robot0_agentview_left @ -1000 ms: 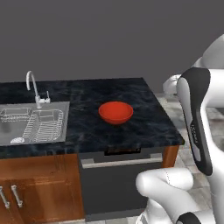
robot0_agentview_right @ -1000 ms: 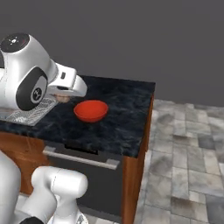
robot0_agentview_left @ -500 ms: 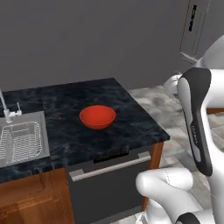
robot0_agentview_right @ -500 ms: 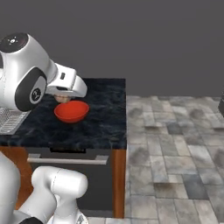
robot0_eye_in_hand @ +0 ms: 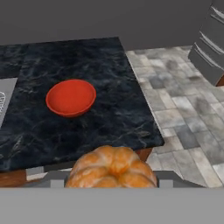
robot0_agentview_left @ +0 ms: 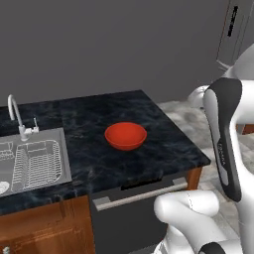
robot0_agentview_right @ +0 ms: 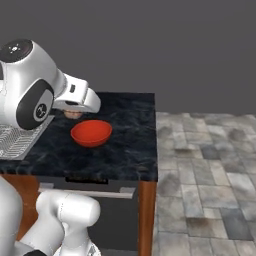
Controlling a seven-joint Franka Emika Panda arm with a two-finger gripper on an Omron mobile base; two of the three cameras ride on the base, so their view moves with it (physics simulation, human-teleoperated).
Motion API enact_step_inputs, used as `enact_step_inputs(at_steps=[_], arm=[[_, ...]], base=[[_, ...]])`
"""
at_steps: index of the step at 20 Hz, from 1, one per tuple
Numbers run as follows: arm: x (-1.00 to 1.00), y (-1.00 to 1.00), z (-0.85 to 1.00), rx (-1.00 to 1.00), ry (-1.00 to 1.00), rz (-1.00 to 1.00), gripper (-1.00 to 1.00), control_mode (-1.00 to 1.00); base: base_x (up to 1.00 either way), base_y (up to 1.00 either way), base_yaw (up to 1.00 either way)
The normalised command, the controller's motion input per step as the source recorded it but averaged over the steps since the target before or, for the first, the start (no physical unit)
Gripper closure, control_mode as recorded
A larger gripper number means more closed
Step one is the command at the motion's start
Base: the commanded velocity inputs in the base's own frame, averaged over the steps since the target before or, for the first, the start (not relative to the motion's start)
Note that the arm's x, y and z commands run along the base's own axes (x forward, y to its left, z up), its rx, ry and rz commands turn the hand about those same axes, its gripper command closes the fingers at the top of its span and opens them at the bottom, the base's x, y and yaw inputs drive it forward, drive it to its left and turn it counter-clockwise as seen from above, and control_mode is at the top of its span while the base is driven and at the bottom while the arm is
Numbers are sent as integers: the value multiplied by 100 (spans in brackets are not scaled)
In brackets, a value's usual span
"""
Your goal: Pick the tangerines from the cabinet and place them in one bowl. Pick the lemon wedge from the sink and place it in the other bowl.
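Black marble with pale veining is covering the bench (robot0_agentview_left: 163,144), which is running along a plain grey wall and ending at a free right-hand end, where a reddish-brown wooden side panel (robot0_agentview_right: 145,215) is showing beneath the top. Grey and brown stone tiles are making up the floor (robot0_agentview_right: 205,165) beyond that end, and a tall grey appliance (robot0_eye_in_hand: 214,39) is standing across it at the edge of the hand view. A dark built-in appliance front with a silver bar handle (robot0_agentview_left: 141,194) is sitting under the bench's front edge, beside wooden lower cabinet doors (robot0_agentview_left: 44,228). The red bowl (robot0_agentview_left: 125,135) is resting upright near the middle of the bench, well back from the front edge and apart from everything else. The stainless-steel sink (robot0_agentview_left: 30,161), with a wire rack in it and a curved silver faucet (robot0_agentview_left: 17,116) at its back edge, is set into the bench towards its left end. The end effector (robot0_eye_in_hand: 113,181) is hovering in front of and above the bench's front right corner, gripping one tangerine (robot0_eye_in_hand: 111,168), whose ridged orange top is bulging up between the fingers in the hand view. In the right base view the same tangerine (robot0_agentview_right: 73,114) is peeking out from under the white hand, nearer the camera than the red bowl.
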Motion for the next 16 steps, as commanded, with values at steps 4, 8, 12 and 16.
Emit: enact_step_inputs(at_steps=[4,8,12,16], arm=[[0,0,0,0,0,0,100,100],[0,0,0,0,0,0,100,100],[0,0,0,0,0,0,100,100],[0,0,0,0,0,0,100,100]], base=[[54,0,35],[45,0,19],[50,12,0],[51,12,0]])
